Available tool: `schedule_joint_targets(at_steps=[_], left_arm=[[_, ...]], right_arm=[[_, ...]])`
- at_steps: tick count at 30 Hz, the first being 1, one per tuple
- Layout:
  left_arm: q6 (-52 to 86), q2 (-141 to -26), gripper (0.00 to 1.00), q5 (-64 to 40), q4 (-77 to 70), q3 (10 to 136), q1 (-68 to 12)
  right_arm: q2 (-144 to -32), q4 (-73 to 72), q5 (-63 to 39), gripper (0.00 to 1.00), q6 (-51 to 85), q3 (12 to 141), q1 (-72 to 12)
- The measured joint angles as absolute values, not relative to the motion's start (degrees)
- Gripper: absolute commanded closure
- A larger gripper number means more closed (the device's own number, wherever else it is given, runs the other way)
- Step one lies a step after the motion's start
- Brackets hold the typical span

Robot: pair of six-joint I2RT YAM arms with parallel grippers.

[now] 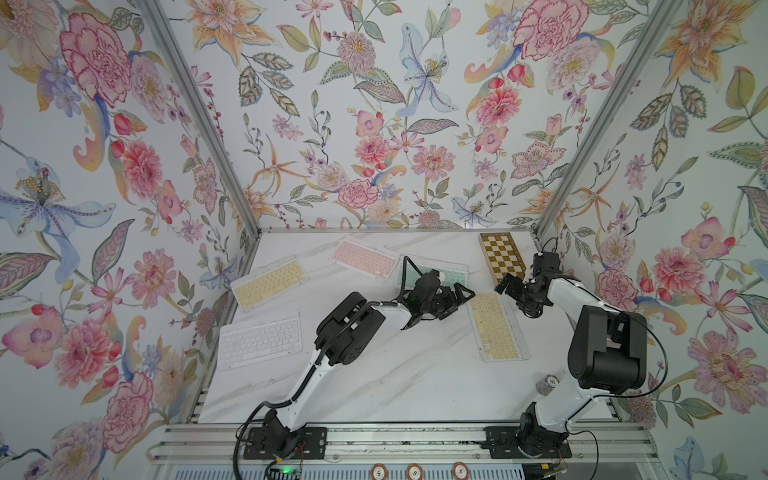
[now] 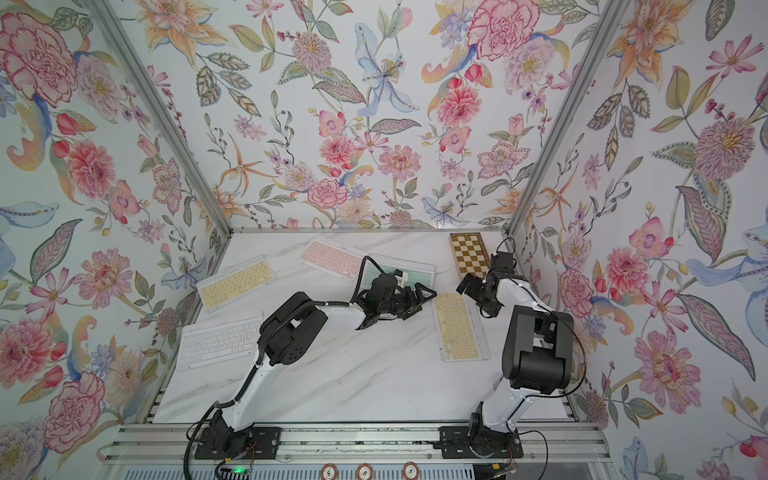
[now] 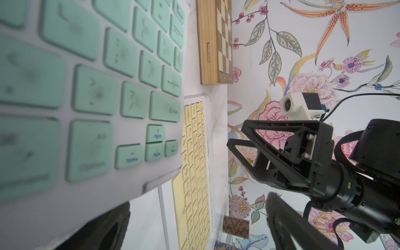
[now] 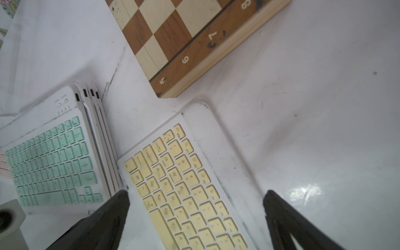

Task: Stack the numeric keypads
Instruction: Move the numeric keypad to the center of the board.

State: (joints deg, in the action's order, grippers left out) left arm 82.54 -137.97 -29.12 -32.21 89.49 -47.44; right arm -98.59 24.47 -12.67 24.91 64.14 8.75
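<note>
Mint keys in a white frame: the mint keypad [image 4: 52, 164] tops a stack of four, just beside one fingertip of the right gripper [image 4: 197, 194], whose jaws gape over a yellow keypad [image 4: 184, 190]. Bare table [image 4: 324, 108] spreads past the other fingertip; the chessboard [image 4: 179, 39] lies ahead. The left gripper [image 1: 457, 299], jaws apart, is at the mint keypad's corner.

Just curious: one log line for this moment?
left gripper: open, at mint stack | right gripper: open, over yellow keypad | nothing held
</note>
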Motion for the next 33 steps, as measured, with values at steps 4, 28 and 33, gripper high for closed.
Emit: schedule_joint_targets(at_steps=[4,28,33], left_arm=[[82.5,-138.6,0.01,-29.1,-32.1,90.4,-47.4],[81.4,-140.4,0.01,-29.6,-29.6,94.3,-45.1],[81.0,-140.8,0.01,-29.6,-29.6,94.9,-44.8]], right_arm=[[-98.6,24.1,-12.7,0.01,24.9,64.1,8.6],[-105.1,24.1,-11.4,0.01,24.4,67.2,5.9],[-105.7,24.2,-10.9,0.01,24.3,67.9,5.7]])
